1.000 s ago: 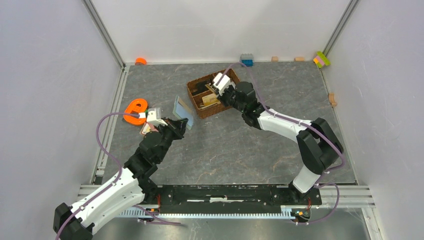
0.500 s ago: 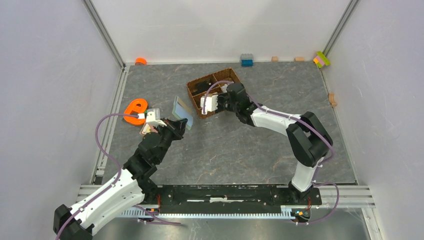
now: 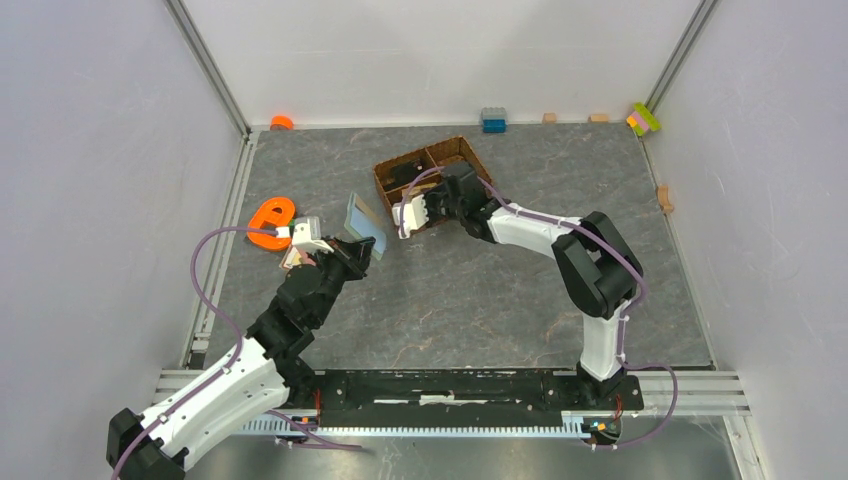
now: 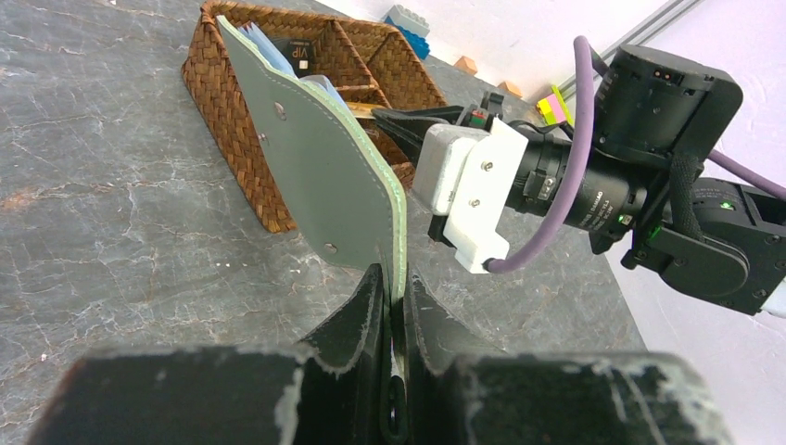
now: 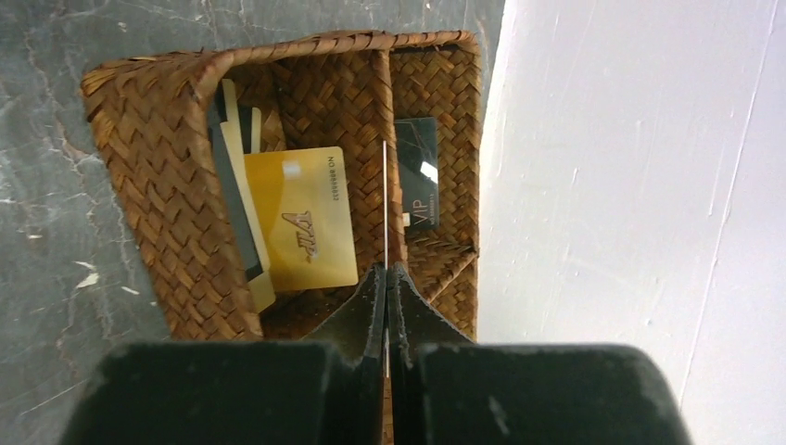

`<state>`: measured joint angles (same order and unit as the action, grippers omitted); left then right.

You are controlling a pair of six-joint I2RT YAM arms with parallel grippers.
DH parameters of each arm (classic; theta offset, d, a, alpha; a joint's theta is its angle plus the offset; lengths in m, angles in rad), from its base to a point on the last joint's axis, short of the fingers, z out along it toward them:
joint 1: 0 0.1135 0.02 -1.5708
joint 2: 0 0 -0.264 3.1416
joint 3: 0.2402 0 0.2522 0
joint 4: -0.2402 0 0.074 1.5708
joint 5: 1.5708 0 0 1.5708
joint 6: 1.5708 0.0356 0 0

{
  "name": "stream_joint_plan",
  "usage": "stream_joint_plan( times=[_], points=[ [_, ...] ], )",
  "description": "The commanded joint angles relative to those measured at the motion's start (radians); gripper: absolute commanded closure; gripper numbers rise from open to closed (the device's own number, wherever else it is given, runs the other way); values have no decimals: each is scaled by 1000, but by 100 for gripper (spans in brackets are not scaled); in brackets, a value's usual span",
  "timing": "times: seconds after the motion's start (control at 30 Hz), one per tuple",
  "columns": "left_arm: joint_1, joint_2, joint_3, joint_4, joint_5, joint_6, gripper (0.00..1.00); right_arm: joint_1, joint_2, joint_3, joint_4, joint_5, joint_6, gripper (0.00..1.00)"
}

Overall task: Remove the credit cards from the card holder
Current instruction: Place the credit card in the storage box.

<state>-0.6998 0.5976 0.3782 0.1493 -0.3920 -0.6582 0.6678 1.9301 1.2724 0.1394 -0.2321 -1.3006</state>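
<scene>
Progress: judged partly done | holder is held upright, clamped at its lower edge by left gripper, just beside basket | several cards are seen in basket | right gripper is closed, near holder | cards left inside holder: cannot be told

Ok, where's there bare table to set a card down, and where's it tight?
Widest bare table: between the two arms, from the basket down to the base rail. Also mostly bare along the right edge, beyond the right arm. Crowded: the left pincer gripping the holder, the right pincer and the orange e bunch beside the basket.
</scene>
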Motion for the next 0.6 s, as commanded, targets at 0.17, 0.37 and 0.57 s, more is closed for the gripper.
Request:
stream_joint_plan(
  times=[0.17,0.37,0.57],
  points=[
    [3,-2,8,27,-28,-31,98,12,-8,18,66,-33,-36,62],
    [3,-5,7,27,-33,-31,98,27,-137,-171,295,24,84,48],
    [3,7,2,54,-10,-14,98,74,-311,-323,479,278,564,30]
  ],
)
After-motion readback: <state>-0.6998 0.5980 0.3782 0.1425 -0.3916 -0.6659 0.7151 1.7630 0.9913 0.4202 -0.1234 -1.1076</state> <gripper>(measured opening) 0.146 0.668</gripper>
